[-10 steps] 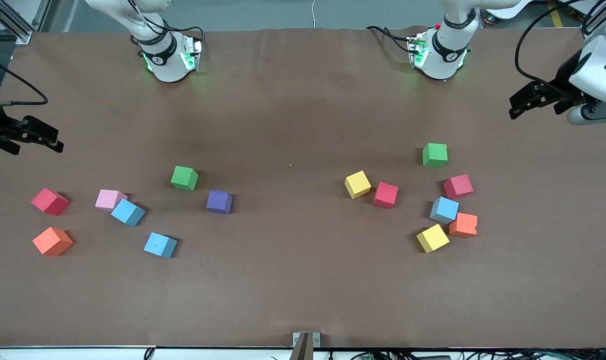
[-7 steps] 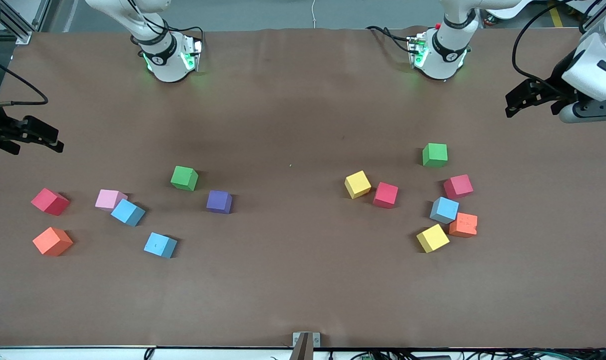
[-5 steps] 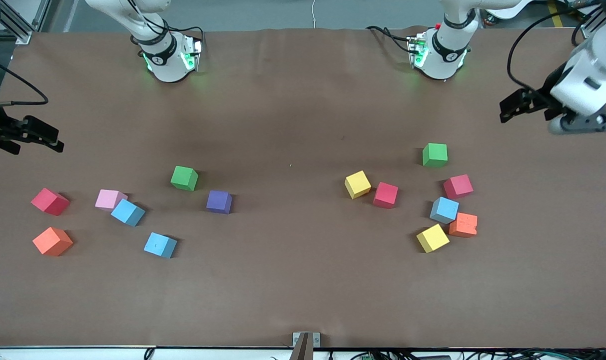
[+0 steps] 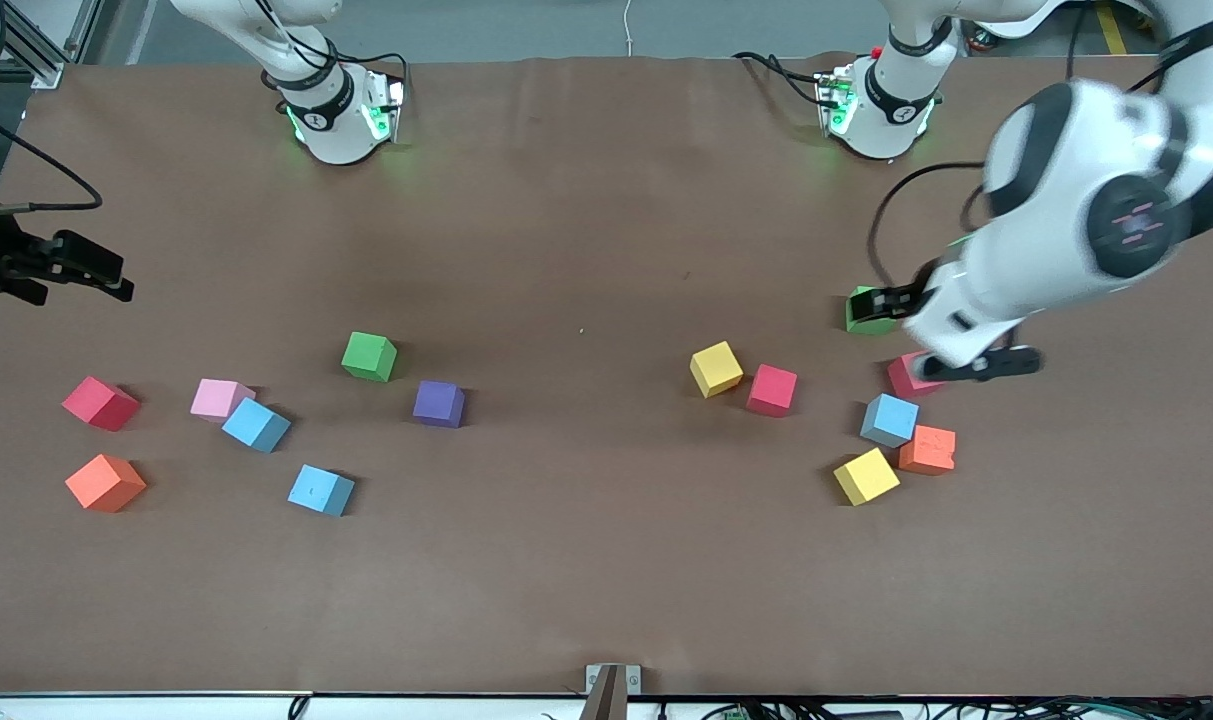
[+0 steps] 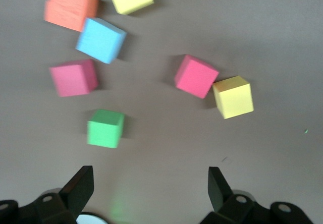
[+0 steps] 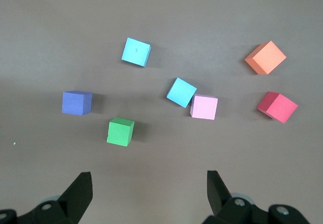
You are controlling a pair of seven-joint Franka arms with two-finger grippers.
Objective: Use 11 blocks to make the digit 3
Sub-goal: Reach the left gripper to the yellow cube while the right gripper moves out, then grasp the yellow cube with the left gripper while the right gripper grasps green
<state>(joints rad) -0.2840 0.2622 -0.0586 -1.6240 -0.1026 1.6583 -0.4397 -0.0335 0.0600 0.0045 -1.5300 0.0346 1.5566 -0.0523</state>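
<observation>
The blocks lie loose in two scattered groups, and no digit 3 shows. Toward the right arm's end sit a red block (image 4: 100, 403), a pink one (image 4: 221, 398), two light blue ones (image 4: 256, 425) (image 4: 321, 490), an orange (image 4: 105, 482), a green (image 4: 369, 356) and a purple (image 4: 439, 403). Toward the left arm's end are a yellow block (image 4: 716, 368), a red (image 4: 772, 390), a light blue (image 4: 889, 420), an orange (image 4: 928, 449) and a second yellow (image 4: 866, 476). My left gripper (image 4: 878, 302) (image 5: 150, 176) hangs open and empty over a green block (image 4: 861, 318) (image 5: 105, 128), with its wrist partly hiding a red block (image 4: 904, 378). My right gripper (image 4: 119, 278) (image 6: 148, 176) waits open at its end of the table.
The two arm bases (image 4: 341, 115) (image 4: 881, 110) stand along the table's edge farthest from the front camera. A small metal bracket (image 4: 613, 685) sits at the edge nearest to it. Bare brown table (image 4: 586, 480) lies between the two groups of blocks.
My left arm has swung in from its end of the table, over the green and red blocks. The right gripper has barely shifted, and no block has moved.
</observation>
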